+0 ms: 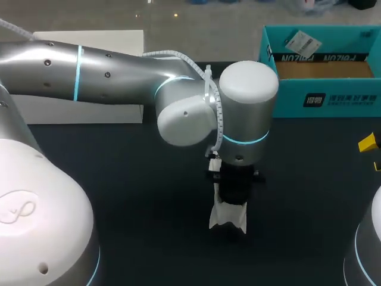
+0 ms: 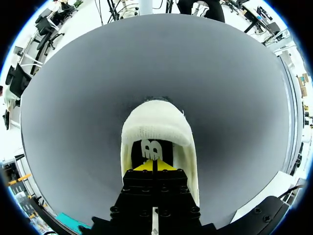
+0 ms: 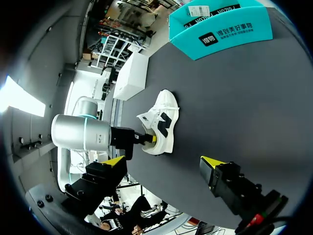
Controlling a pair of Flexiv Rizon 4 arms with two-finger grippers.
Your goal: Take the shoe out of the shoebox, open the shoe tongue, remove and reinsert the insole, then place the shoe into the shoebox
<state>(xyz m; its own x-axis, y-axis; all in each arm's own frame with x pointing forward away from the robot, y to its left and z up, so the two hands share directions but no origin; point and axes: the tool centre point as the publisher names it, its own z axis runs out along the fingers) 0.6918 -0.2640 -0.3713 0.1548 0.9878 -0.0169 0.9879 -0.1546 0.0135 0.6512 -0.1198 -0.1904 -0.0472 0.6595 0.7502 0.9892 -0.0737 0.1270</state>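
A white shoe (image 1: pixel 229 219) lies on the dark table, below my left arm, which reaches in to the middle. My left gripper (image 1: pixel 236 186) points straight down into it. In the left wrist view the yellow tips of this gripper (image 2: pixel 153 166) are pressed together in the shoe (image 2: pixel 156 128) opening, over a black insole (image 2: pixel 151 149) with a white logo. I cannot tell whether they pinch anything. The right wrist view shows the shoe (image 3: pixel 166 120) with its tongue raised and the left gripper (image 3: pixel 149 138) at its heel end. My right gripper (image 3: pixel 164 164) stands open and well short of the shoe.
The teal shoebox (image 1: pixel 333 98) stands open at the back right of the table (image 1: pixel 119 179), also seen in the right wrist view as the shoebox (image 3: pixel 220 29). A white box (image 1: pixel 83 110) sits at the back left. One yellow tip of the right gripper (image 1: pixel 368 143) shows at the right edge.
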